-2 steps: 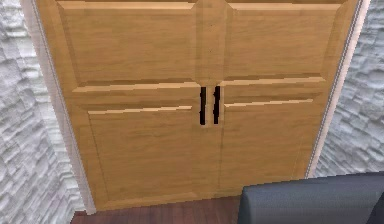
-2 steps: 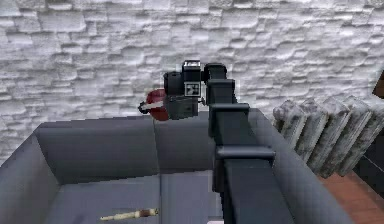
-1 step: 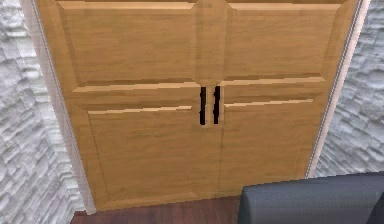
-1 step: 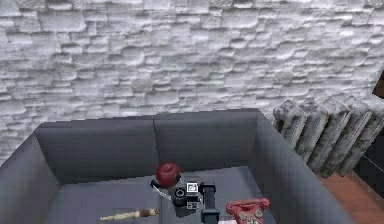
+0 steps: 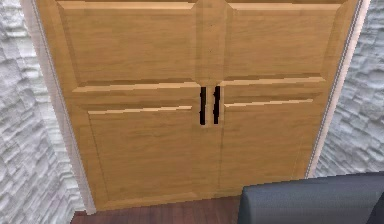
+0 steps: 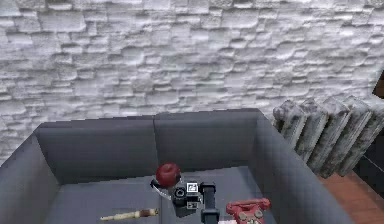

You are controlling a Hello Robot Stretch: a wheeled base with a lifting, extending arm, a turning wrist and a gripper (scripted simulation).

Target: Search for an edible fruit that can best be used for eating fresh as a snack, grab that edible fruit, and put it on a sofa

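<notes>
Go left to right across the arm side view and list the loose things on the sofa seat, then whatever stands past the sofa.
tan stick → apple → red phone → radiator

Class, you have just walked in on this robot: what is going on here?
The robot faces closed wooden double doors, with a grey sofa on its arm side against a stone wall. Its gripper is out at the sofa's seat, right at a round red fruit. Whether it holds the fruit or the fruit rests on the cushion cannot be told. A pale stick-like thing and a red object also lie on the seat, and a radiator stands beside the sofa.
</notes>
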